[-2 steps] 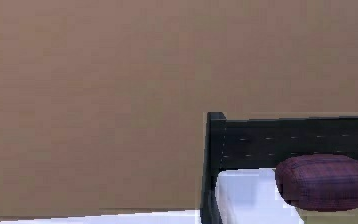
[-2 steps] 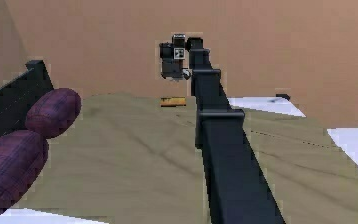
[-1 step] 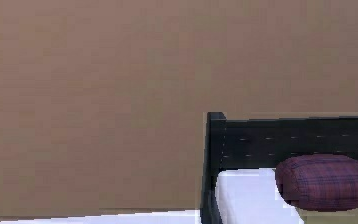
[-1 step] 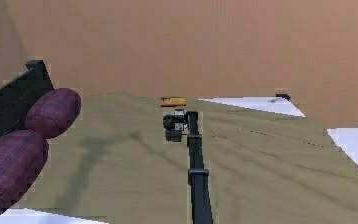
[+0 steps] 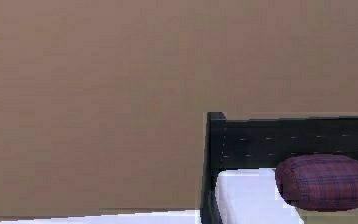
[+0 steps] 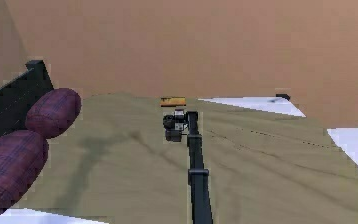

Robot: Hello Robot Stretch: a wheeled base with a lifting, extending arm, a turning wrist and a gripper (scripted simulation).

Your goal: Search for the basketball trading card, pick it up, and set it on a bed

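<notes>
Over the bed (image 6: 257, 150), arm side view — fingers (image 6: 170, 131) near a small orange thing (image 6: 173, 100), hold untellable; forward view — headboard (image 5: 287, 135), pillow (image 5: 322, 180).

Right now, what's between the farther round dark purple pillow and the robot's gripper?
Bare olive-tan bedspread lies between the farther purple pillow and the gripper, in the arm side view.

Forward toward wall (image 5: 107, 90), sideways across bed (image 6: 107, 150) (shared)

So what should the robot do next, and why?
Probably ease the arm down a little toward the bed: the gripper is out above its cover, with a small orange thing just past it. I cannot tell whether it holds anything.
</notes>
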